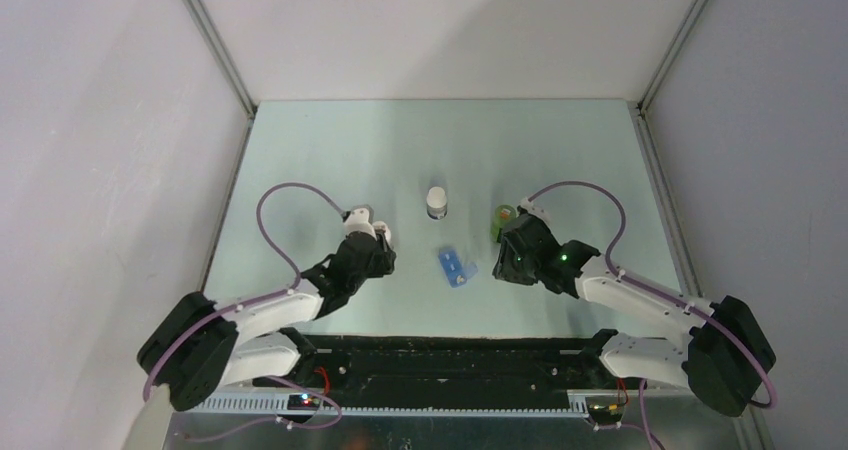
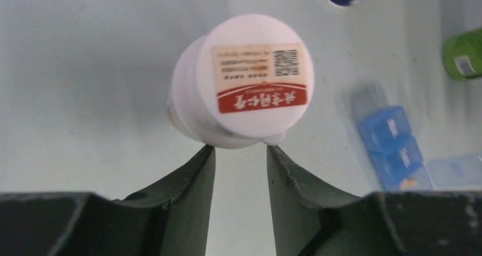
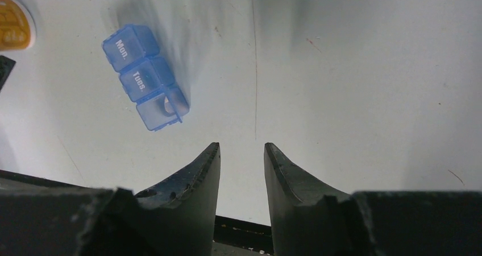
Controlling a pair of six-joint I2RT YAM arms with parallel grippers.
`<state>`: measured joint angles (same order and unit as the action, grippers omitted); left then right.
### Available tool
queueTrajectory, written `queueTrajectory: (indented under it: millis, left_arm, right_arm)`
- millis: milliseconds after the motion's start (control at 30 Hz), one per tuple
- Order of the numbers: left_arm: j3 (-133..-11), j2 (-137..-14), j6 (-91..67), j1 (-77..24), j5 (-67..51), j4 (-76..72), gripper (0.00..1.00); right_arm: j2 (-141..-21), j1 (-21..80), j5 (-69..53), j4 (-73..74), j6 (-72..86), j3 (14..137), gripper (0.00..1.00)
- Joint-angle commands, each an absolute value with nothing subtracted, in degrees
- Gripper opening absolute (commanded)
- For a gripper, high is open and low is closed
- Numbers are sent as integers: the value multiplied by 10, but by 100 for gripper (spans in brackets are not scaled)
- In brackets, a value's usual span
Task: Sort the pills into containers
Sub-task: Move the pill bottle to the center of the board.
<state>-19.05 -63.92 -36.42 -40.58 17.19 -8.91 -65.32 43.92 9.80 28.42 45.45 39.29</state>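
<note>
My left hand is released and empty, tips right at the white-capped bottle at the frame's centre, so I'd reach further around it before squeezing; my right hand, likewise empty, hovers with the blue pill box at upper left.

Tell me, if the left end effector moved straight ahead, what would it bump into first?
The white bottle, right in front of the left end effector; depth is unclear, so they may already touch.
</note>
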Motion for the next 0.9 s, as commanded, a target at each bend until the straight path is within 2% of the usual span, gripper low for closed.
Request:
queueTrajectory:
  millis: [0, 233, 400, 467, 733, 867]
  left_arm:
    - [-223, -681, -336, -375, 221, -140, 43]
    - [-251, -753, -339, -322, 191, -191, 37]
    - [-269, -779, -350, -313, 133, -207, 36]
    - [-251, -764, -372, -322, 102, -222, 39]
    - [-224, -710, -491, -413, 55, -236, 72]
    - [-220, -710, -552, -435, 30, -276, 76]
  right_arm:
    - [-636, 431, 100, 271, 463, 383, 38]
    - [-649, 429, 85, 254, 457, 377, 35]
    - [-675, 429, 71, 225, 454, 377, 31]
    - [-684, 429, 68, 215, 455, 377, 31]
    - [-712, 428, 72, 198, 465, 377, 29]
    - [-717, 426, 73, 191, 466, 377, 30]
